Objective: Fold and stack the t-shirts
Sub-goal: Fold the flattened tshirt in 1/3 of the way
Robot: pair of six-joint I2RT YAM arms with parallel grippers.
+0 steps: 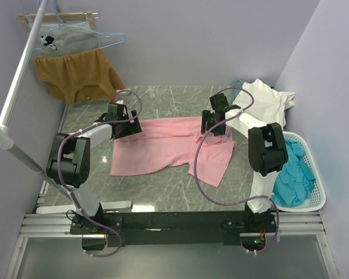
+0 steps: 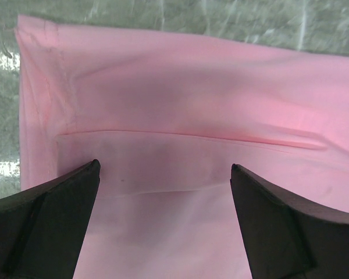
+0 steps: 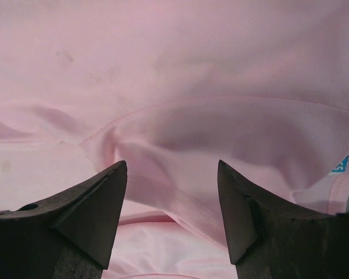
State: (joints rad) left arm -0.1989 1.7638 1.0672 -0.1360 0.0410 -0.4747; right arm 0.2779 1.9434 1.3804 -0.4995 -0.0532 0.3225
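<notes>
Jaws on your left gripper (image 1: 128,129) are standing wide apart with nothing between them. In the left wrist view that gripper (image 2: 164,168) is hovering low over the light pink t-shirt (image 2: 192,87), near a stitched edge that is running along the cloth's left side. A straight fold line is crossing the fabric just beyond the fingertips (image 2: 75,186).

Your right gripper (image 1: 212,131) is also showing parted jaws. In the right wrist view it (image 3: 173,165) is pointing down at the pink t-shirt (image 3: 174,58), where a curved seam and a soft ridge of cloth are lying below the gap between the fingers (image 3: 104,192). I cannot tell whether the tips are touching the fabric. A small blue label (image 3: 340,164) is peeking out at the right edge.

From above, the pink t-shirt (image 1: 163,148) is lying spread on the green marbled table (image 1: 180,197), between the two arms, with one sleeve flaring toward the near right. A cream-white t-shirt (image 1: 267,99) is lying crumpled at the far right corner. Teal t-shirts (image 1: 294,171) are sitting heaped in a white basket (image 1: 320,200) beside the right arm. A mustard-brown garment (image 1: 75,72) and a grey garment (image 1: 70,38) are hanging at the far left.
</notes>
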